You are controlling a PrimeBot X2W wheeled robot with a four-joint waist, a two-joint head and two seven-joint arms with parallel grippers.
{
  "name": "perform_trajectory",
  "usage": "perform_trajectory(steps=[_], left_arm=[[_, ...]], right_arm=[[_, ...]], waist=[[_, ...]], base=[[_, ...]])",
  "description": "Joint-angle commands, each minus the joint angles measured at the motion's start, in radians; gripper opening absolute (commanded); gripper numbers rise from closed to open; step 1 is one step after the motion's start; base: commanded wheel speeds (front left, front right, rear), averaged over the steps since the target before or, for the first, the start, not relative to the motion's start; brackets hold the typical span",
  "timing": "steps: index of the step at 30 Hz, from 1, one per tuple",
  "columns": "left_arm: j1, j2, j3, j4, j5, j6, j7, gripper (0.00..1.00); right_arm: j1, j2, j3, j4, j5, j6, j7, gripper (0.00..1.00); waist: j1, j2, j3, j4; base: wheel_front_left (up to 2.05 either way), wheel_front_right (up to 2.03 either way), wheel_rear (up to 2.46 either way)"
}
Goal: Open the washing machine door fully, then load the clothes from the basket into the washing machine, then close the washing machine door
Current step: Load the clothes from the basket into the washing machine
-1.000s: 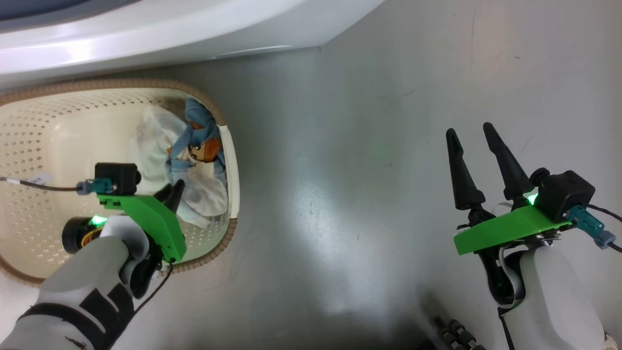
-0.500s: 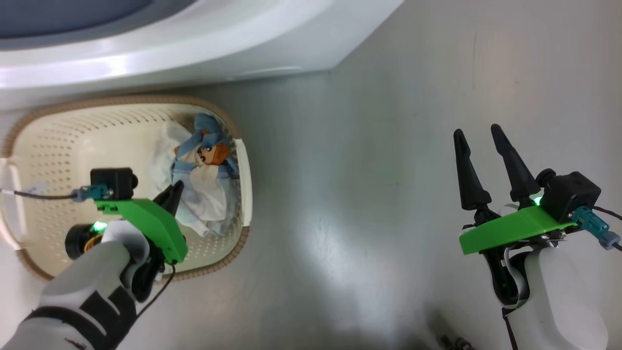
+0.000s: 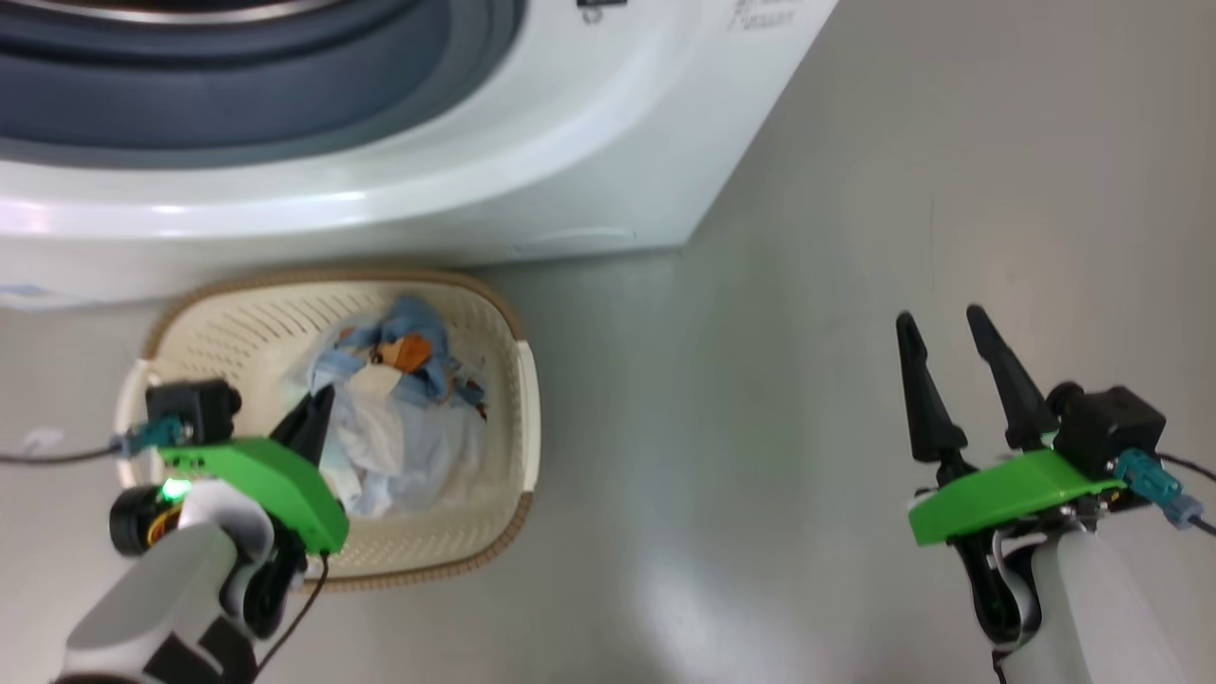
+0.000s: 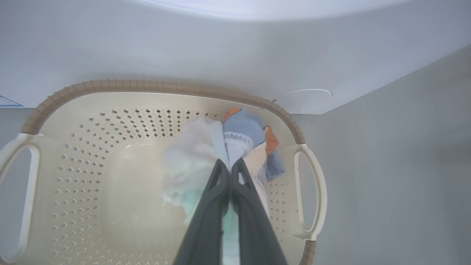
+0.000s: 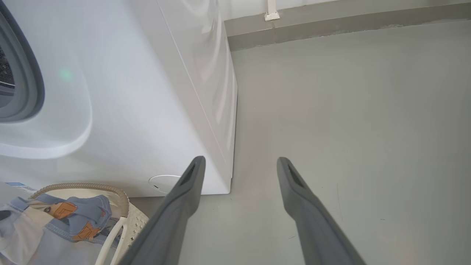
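I had the left gripper (image 4: 230,165) pinched tight on the clothes (image 4: 241,130), which lay heaped at the right end of the basket (image 4: 154,86) on the floor (image 3: 760,427) just in front of the washing machine (image 3: 589,142), while my right gripper (image 3: 939,318) hung spread wide, well apart.

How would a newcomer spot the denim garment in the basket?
Start at the white washing machine; a cream basket with a brown woven rim sits on the floor before it. In its right end, the denim garment is the light blue piece with orange-brown patches, lying on plain white fabric.
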Motion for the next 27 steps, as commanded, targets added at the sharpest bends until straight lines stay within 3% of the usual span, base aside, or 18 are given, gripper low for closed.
perform_trajectory(steps=[1, 27], left_arm=[[0.04, 0.04, 0.07, -0.024, 0.044, -0.002, -0.01, 0.0], [0.479, -0.014, 0.658, -0.39, 0.537, -0.002, -0.01, 0.0]], right_arm=[[0.042, -0.002, 0.018, -0.012, -0.005, 0.002, -0.012, 1.0], [0.253, -0.067, -0.023, -0.018, 0.025, 0.002, -0.012, 1.0]], waist=[[-0.0001, 0.0, -0.101, 0.034], [-0.0001, 0.0, -0.407, 0.071]], base=[[0.0, 0.0, 0.0], [0.0, 0.0, 0.0]])
